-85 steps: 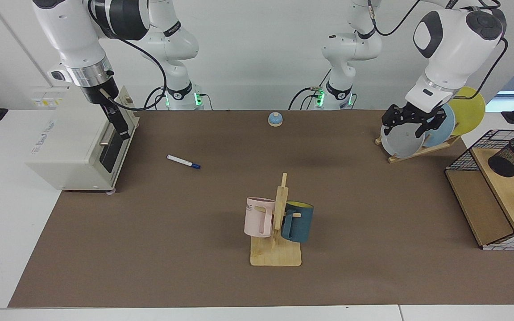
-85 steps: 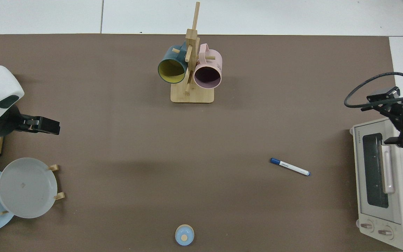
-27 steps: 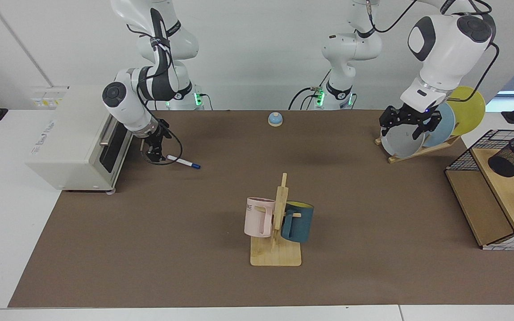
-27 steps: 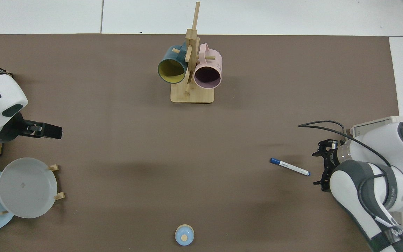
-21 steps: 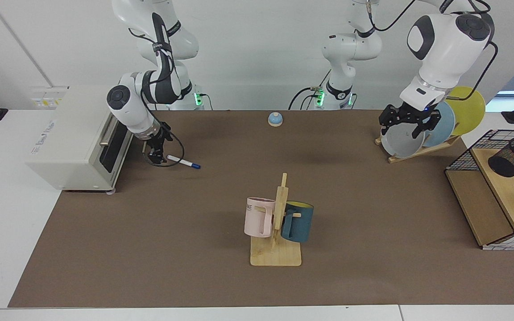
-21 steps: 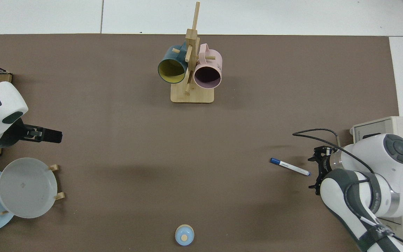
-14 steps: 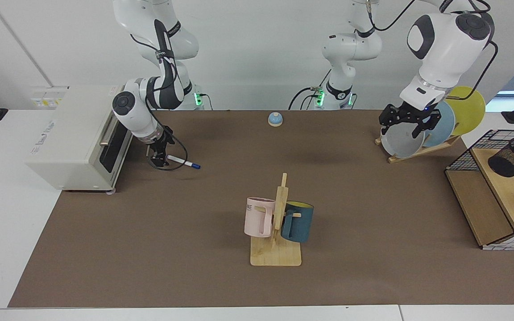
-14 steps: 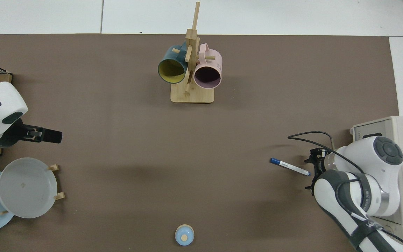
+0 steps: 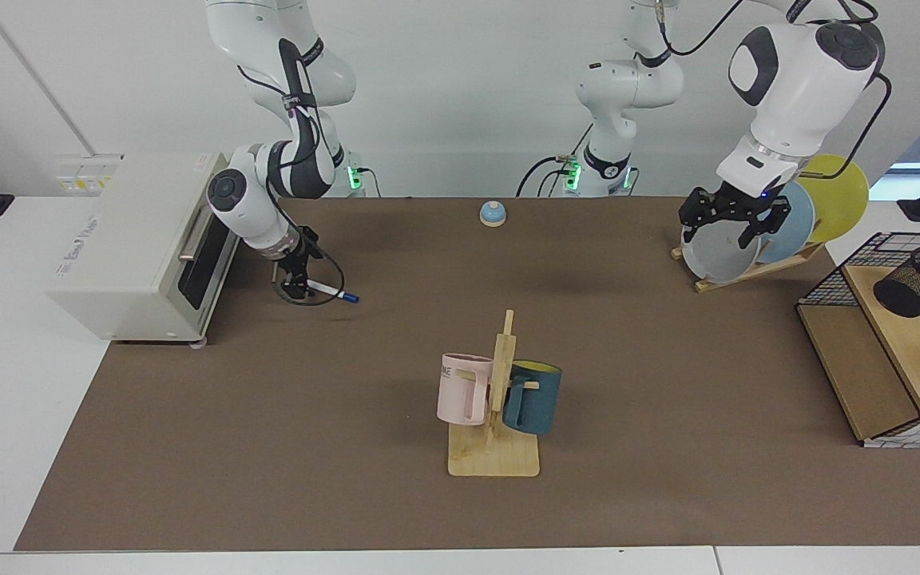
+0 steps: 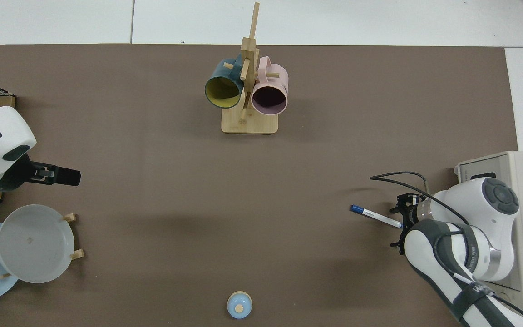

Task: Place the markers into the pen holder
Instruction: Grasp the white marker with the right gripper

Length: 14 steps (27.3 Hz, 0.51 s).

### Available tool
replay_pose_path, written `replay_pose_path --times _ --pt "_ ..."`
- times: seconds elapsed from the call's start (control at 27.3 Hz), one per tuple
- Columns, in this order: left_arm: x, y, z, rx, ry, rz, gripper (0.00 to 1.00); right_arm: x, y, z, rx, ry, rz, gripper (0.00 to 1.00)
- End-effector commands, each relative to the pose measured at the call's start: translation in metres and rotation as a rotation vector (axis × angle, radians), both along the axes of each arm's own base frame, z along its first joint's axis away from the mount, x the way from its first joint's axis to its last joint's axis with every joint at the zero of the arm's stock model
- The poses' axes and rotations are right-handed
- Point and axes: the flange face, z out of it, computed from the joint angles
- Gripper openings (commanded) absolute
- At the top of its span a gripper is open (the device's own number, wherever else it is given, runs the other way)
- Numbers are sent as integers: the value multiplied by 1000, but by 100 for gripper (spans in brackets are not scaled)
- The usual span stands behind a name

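My right gripper [image 9: 298, 279], jaws open and empty, sits at the white end of the marker [image 9: 334, 291], which lies flat beside the toaster oven [image 9: 136, 243], pointing away; my left gripper [image 9: 735, 220] waits open.

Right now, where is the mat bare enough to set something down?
Bare: between the marker and plate rack, and the whole strip in front of the mug stand. Crowded: by the toaster oven, where the right gripper works.

White wall [image 9: 444, 80], brown table mat [image 9: 396, 495], white tabletop [image 9: 5, 415]
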Motion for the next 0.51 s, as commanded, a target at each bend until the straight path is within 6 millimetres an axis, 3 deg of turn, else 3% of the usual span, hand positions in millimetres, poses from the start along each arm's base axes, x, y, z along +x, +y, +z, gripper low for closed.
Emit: replay_pose_path --times 0.0,0.18,0.26,0.29,0.33,0.48 --pt "5 1 10 -18 -21 30 100 -4 -6 -4 22 -31 27 78" --pt "19 1 21 -18 1 35 100 -3 -11 -4 30 -37 60 51" --pt "28 1 26 -15 10 44 100 -4 -13 -5 33 -39 72 28" --pt "33 0 29 -9 9 45 100 -4 -14 -5 35 -40 79 9" --pt "37 0 31 -6 5 44 100 -3 -13 -5 36 -41 85 0" --pt "40 -1 31 -5 -7 43 100 -2 -13 -3 38 -48 95 0"
